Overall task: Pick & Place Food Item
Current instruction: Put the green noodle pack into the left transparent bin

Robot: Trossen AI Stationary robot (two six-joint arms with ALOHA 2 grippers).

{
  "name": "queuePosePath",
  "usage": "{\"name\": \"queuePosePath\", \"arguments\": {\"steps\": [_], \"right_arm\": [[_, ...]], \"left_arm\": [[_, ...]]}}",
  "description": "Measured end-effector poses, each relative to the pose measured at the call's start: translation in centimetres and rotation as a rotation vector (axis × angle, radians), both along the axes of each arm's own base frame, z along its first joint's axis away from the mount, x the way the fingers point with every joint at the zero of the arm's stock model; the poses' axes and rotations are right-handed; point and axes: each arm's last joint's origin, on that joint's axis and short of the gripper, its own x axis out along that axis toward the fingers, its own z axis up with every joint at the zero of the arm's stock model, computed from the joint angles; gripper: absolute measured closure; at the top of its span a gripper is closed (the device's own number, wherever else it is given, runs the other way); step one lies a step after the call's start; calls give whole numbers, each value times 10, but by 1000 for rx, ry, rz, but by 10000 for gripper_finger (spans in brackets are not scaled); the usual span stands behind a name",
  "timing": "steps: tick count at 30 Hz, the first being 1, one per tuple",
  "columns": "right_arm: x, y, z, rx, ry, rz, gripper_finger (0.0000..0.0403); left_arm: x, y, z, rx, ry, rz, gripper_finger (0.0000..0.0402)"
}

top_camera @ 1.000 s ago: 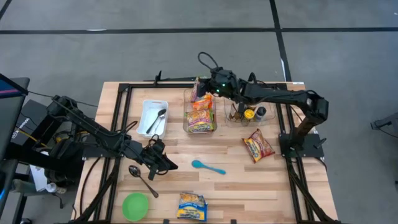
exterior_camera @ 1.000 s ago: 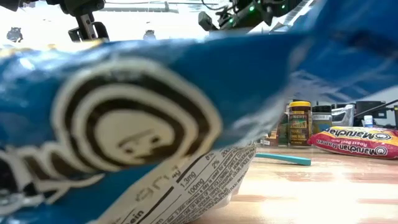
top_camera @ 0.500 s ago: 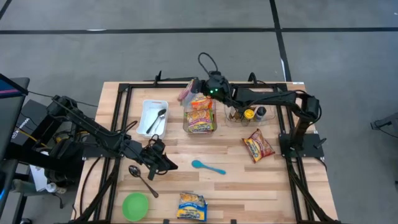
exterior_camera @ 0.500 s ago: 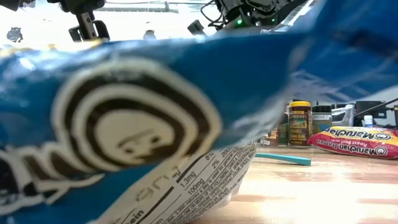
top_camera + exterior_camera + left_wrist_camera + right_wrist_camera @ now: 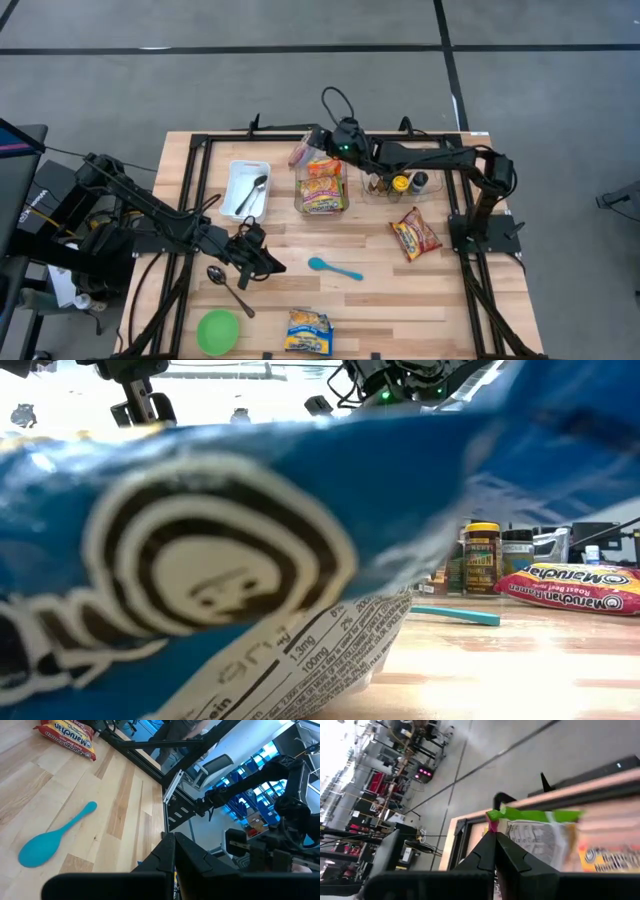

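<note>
floor: grey concrete (image 5: 200, 80), dark seam lines | table: pale wood planks (image 5: 400, 300) | beyond: office chair (image 5: 217, 767), blue-lit equipment, bright windows behind

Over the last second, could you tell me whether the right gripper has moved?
Yes. In the high view the right gripper has shifted leftward along the clear plastic bin, holding a pink-and-green packet.

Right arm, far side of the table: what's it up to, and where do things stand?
The right gripper is shut on a pink and green food packet, holding it in the air beside the clear bin of noodle packets. The left gripper is shut and empty, waiting near the metal spoon and teal spoon. Another noodle packet and a blue packet lie loose on the table.
</note>
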Motion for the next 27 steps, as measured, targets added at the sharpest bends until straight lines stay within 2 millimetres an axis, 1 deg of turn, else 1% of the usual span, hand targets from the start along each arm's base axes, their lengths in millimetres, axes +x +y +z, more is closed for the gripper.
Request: {"name": "queuePosePath", "arguments": {"steps": [5, 14, 19, 23, 27], "right_arm": [[-2, 1, -4, 52, 13, -21, 403], [-4, 1, -9, 68, 59, -26, 403], [-6, 0, -11, 112, 57, -53, 403], [-3, -3, -18, 142, 41, -74, 403], [7, -5, -31, 196, -31, -99, 403]], "left_arm": [[0, 0, 0, 1, 0, 4, 402], [0, 0, 0, 0, 0, 3, 402], [0, 0, 0, 0, -1, 3, 402], [0, 0, 0, 0, -1, 3, 402], [0, 0, 0, 0, -1, 2, 402]]}}
